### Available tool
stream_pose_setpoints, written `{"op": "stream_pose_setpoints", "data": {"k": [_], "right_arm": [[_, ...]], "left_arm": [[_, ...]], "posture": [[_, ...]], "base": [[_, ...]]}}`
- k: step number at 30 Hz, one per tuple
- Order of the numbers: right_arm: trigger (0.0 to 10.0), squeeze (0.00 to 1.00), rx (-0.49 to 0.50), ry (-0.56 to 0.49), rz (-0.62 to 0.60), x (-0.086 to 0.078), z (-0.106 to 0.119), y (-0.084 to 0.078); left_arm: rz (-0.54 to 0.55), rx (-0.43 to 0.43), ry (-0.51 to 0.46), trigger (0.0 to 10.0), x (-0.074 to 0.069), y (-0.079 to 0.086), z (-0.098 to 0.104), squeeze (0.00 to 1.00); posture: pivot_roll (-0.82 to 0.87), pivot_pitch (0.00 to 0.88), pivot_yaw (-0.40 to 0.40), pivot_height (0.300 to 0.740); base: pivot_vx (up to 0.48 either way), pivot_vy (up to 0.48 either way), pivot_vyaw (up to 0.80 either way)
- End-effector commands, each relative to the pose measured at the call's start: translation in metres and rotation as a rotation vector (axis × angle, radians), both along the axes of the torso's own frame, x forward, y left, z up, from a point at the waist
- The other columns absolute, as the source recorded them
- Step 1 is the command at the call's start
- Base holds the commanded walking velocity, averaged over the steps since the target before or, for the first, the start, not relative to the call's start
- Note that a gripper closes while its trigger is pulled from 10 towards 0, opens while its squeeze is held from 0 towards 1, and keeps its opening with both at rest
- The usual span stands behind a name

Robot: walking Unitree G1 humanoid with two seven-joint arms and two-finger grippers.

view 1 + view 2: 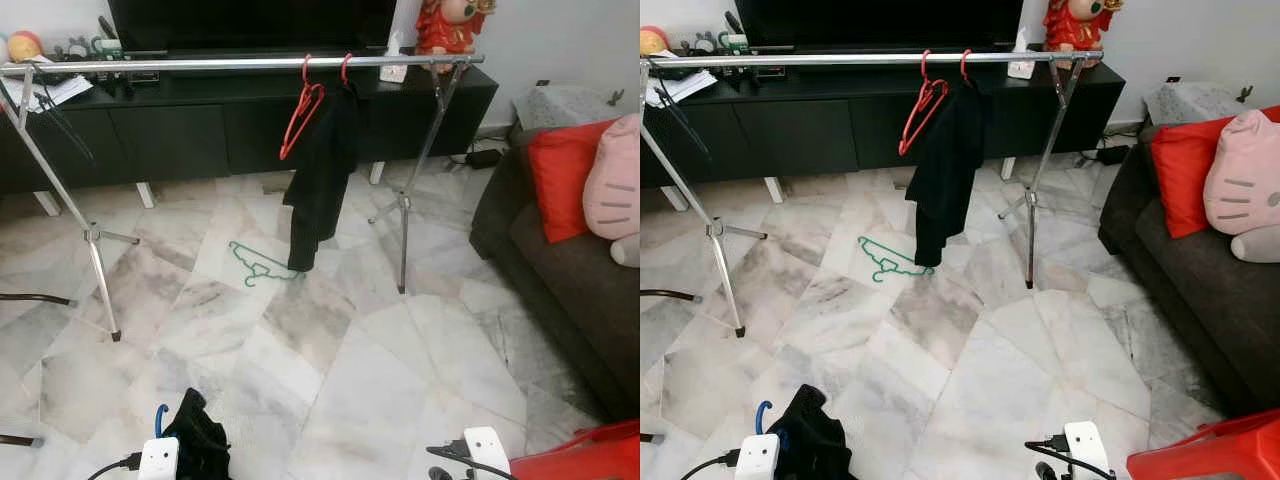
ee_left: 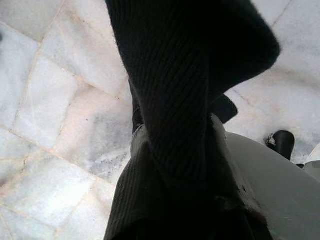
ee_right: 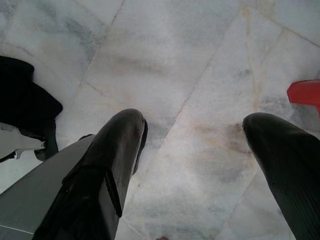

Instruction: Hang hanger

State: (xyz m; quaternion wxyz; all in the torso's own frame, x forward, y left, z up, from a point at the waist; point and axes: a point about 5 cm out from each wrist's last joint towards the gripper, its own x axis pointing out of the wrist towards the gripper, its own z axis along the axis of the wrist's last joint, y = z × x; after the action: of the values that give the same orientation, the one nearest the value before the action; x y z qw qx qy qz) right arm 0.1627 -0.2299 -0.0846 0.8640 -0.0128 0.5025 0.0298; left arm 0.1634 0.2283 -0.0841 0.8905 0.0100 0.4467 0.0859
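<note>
A silver clothes rail point(image 1: 240, 64) spans the room ahead of me. On it hang an empty red hanger point(image 1: 300, 115) and a black garment point(image 1: 322, 180) on a second red hanger. A green hanger point(image 1: 258, 264) lies on the marble floor under the rail. Low at the left, my left gripper point(image 1: 175, 455) holds a bunched black garment point(image 1: 198, 438) with a blue hanger hook point(image 1: 160, 418) sticking up from it; the cloth point(image 2: 190, 100) hides the fingers. My right gripper point(image 3: 195, 150) hangs open over bare floor, holding nothing.
The rail stands on splayed legs point(image 1: 402, 240) at the right and more legs point(image 1: 95, 260) at the left. A black TV cabinet point(image 1: 200, 120) runs behind it. A dark sofa point(image 1: 570, 280) with a red cushion point(image 1: 560, 175) lines the right side. A red container point(image 1: 590, 455) sits near my right arm.
</note>
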Motion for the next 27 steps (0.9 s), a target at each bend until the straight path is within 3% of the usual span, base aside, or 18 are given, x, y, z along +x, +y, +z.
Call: {"op": "stream_pose_setpoints", "data": {"k": [1,5,7,10,12,14,15,17,21,23,27], "right_arm": [[10.0,0.0,-0.008,0.005,-0.005,-0.002,0.0,-0.004],[10.0,0.0,-0.008,0.005,-0.004,-0.002,0.0,-0.004],[10.0,0.0,-0.006,0.003,-0.01,-0.002,0.0,-0.004],[10.0,0.0,-0.009,0.002,-0.013,-0.002,0.0,-0.004],[10.0,0.0,-0.013,0.005,-0.009,-0.002,0.0,-0.005],[10.0,0.0,-0.014,0.007,-0.003,-0.002,0.0,-0.005],[10.0,0.0,-0.014,0.007,-0.003,-0.002,0.0,-0.005],[10.0,0.0,-0.012,0.0,-0.007,-0.001,0.001,-0.005],[10.0,0.0,-0.011,-0.004,-0.01,-0.001,0.001,-0.005],[10.0,0.0,-0.011,-0.014,-0.059,-0.001,0.001,-0.006],[10.0,0.0,-0.02,-0.012,-0.054,-0.001,0.001,-0.006]], "left_arm": [[0.005,0.002,0.021,10.0,-0.008,0.003,-0.002,0.0],[-0.005,0.013,0.01,10.0,-0.006,0.005,-0.001,0.0],[-0.013,0.037,-0.042,10.0,0.003,0.008,0.004,0.0],[0.013,0.067,-0.233,10.0,0.042,0.011,0.028,0.0],[0.006,0.076,-0.288,10.0,0.052,0.013,0.037,0.0],[-0.065,0.107,-0.42,10.0,0.072,0.017,0.056,0.0],[-0.065,0.107,-0.42,10.0,0.072,0.017,0.056,0.0],[-0.1,0.145,-0.602,10.0,0.088,0.021,0.084,0.0],[-0.124,0.172,-0.72,10.0,0.092,0.018,0.103,0.0],[-0.138,0.177,-0.802,10.0,0.09,0.007,0.116,0.0],[-0.144,0.171,-0.848,10.0,0.087,0.0,0.125,0.0]], "posture": [[0.0,0.076,-0.096,0.74],[-0.01,0.076,-0.096,0.74],[-0.02,0.077,-0.096,0.74],[-0.01,0.081,-0.097,0.74],[0.0,0.081,-0.098,0.74],[0.0,0.081,-0.098,0.74],[0.0,0.081,-0.098,0.74],[0.0,0.08,-0.096,0.74],[0.0,0.08,-0.096,0.74],[0.0,0.08,-0.097,0.74],[0.0,0.08,-0.094,0.74]], "base": [[0.0,0.0,0.0],[0.0,0.0,0.0],[0.0,0.0,0.0],[0.0,0.0,0.0],[0.0,0.0,0.0],[0.0,0.0,0.0],[0.0,0.0,0.0],[0.0,0.0,0.0],[0.0,0.0,0.0],[0.0,0.0,0.0],[0.0,0.0,0.0]]}}
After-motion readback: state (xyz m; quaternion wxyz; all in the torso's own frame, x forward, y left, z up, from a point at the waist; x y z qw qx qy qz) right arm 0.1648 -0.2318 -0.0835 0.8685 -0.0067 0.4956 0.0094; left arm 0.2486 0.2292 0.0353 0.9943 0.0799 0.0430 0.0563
